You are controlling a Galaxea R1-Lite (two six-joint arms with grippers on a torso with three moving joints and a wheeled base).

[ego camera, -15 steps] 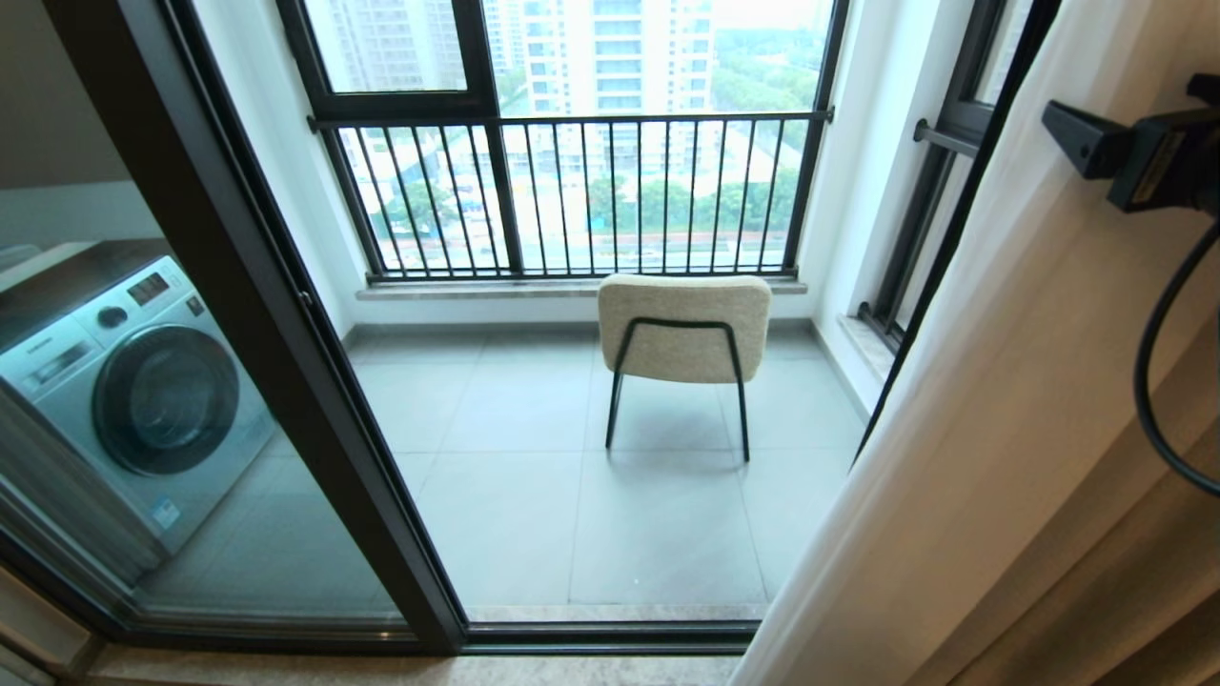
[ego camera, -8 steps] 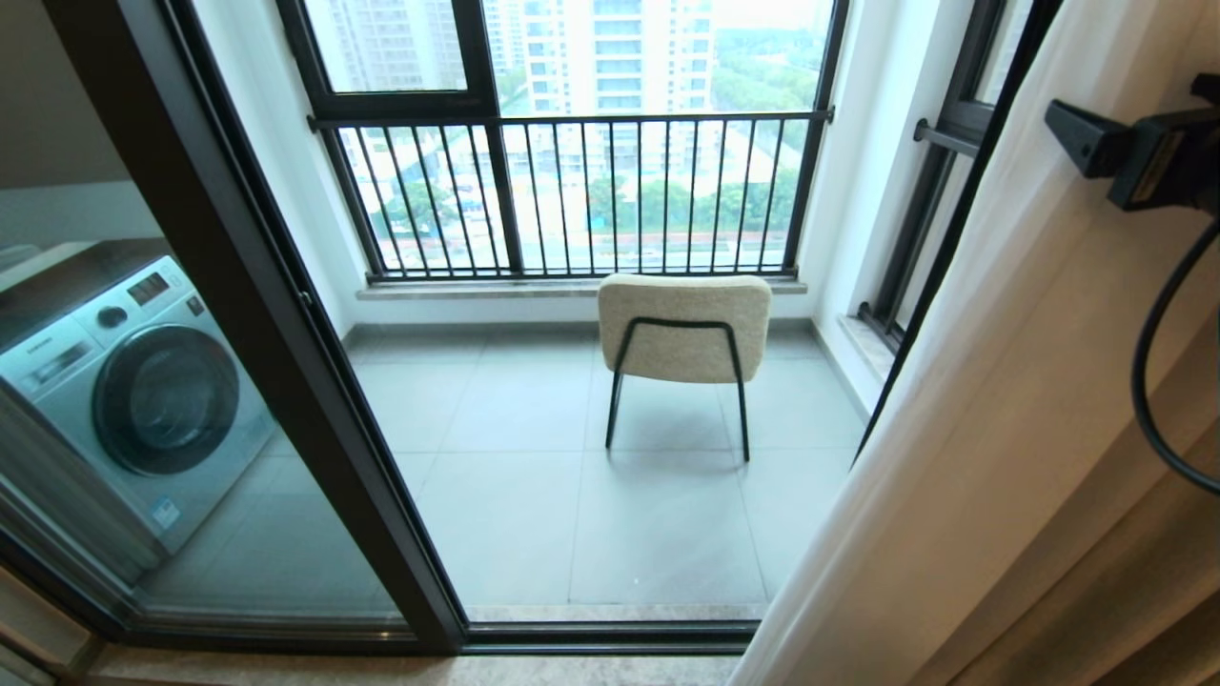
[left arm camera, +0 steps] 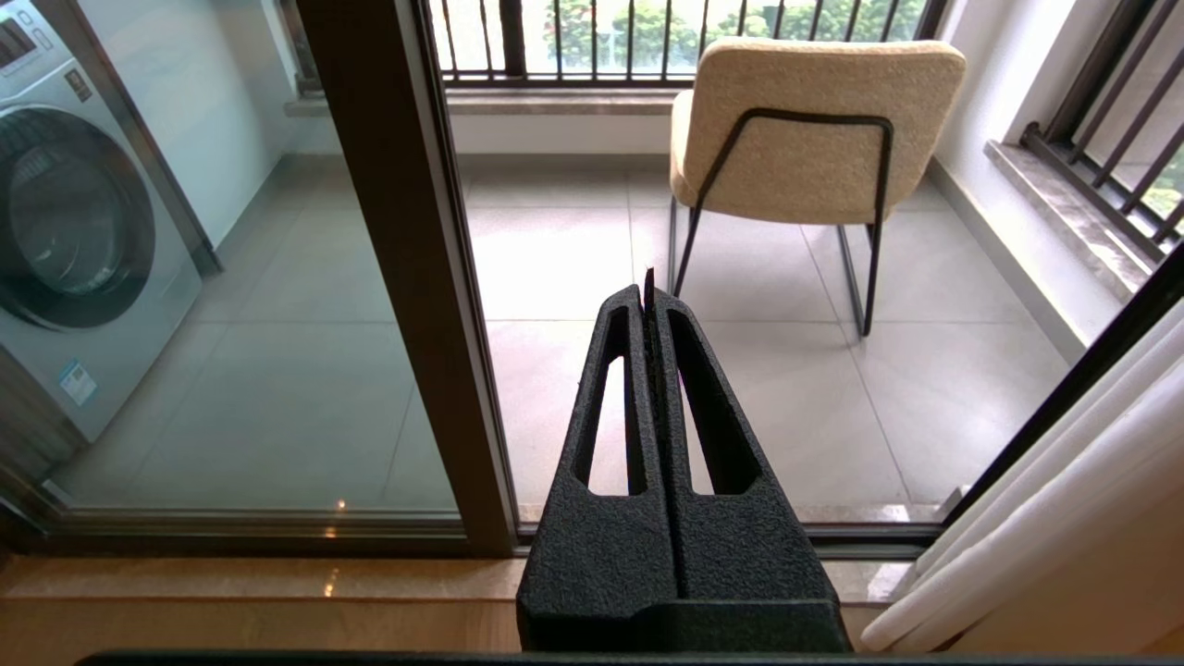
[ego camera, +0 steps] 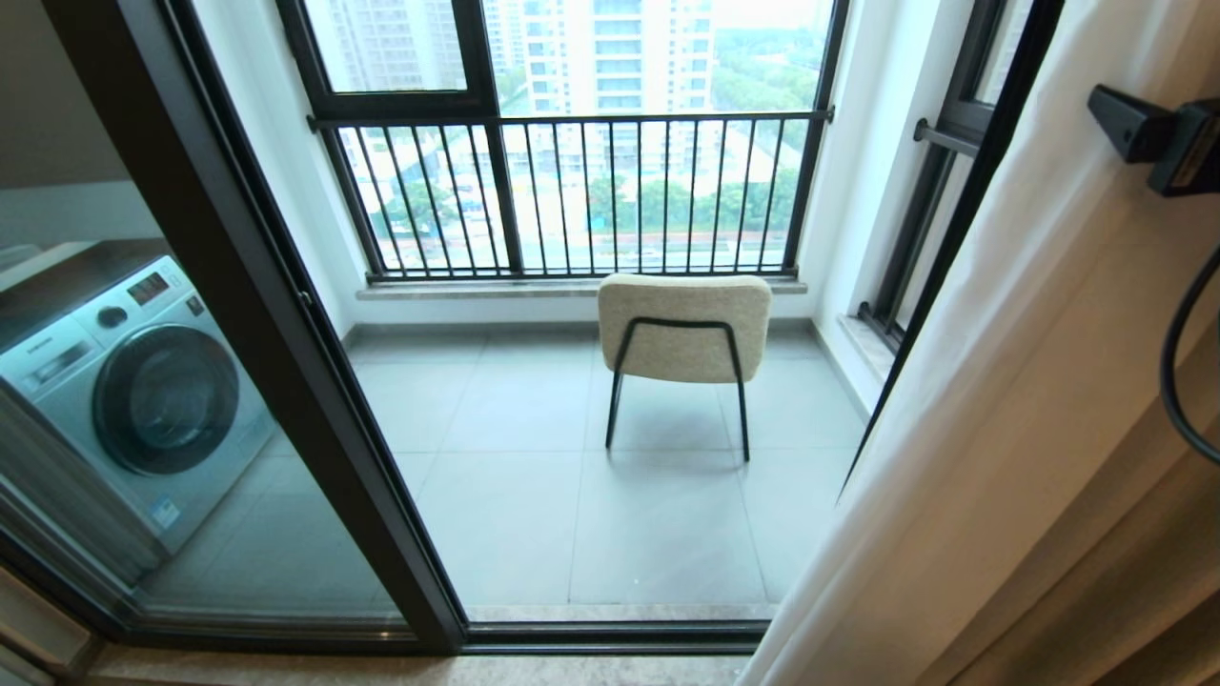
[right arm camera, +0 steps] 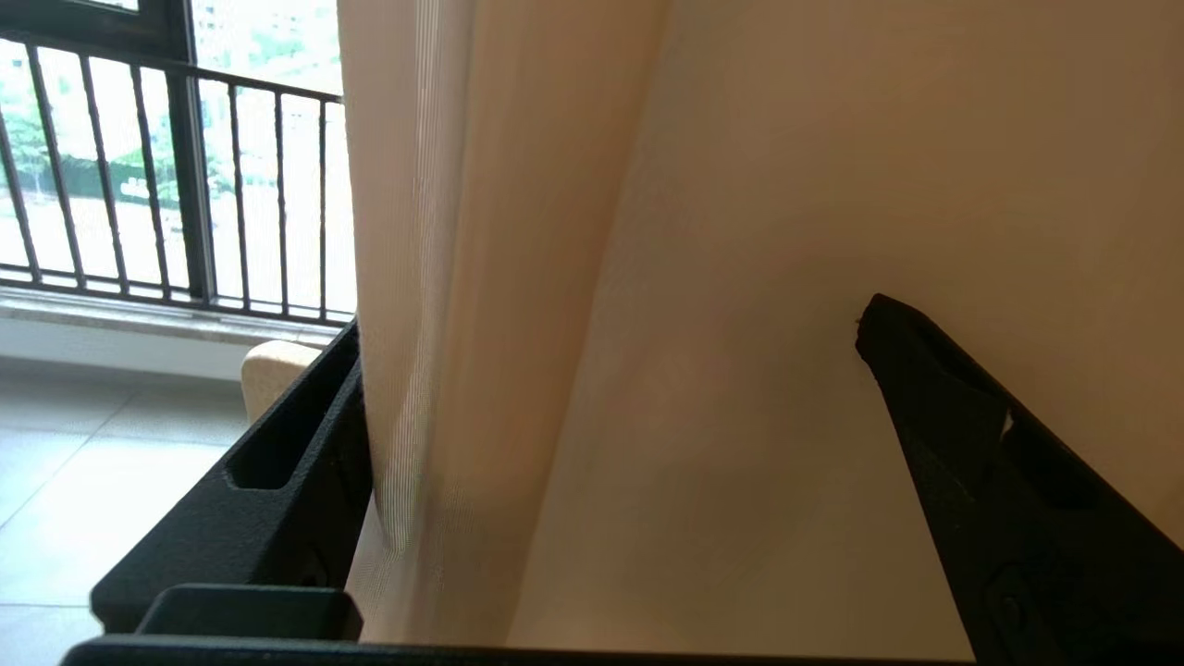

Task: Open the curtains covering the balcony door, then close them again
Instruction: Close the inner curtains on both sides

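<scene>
The sheer white curtains hang bunched along the right side, leaving the balcony door and its black frame uncovered. High on the right, my right gripper is open against the fabric. In the right wrist view the curtains fill the gap of the right gripper. One of its fingers is past the fabric's free edge and the other rests on the cloth. My left gripper is shut on nothing, low in front of the doorway, with the curtains to its side.
A beige chair stands on the balcony tiles before the black-barred railing window. A washing machine shows behind the glass on the left. A thicker beige drape hangs behind the sheer panel. A black cable loops at the right edge.
My right gripper has shifted to the right in the head view, and the curtain's free edge has moved slightly right with it. The left arm has stayed still.
</scene>
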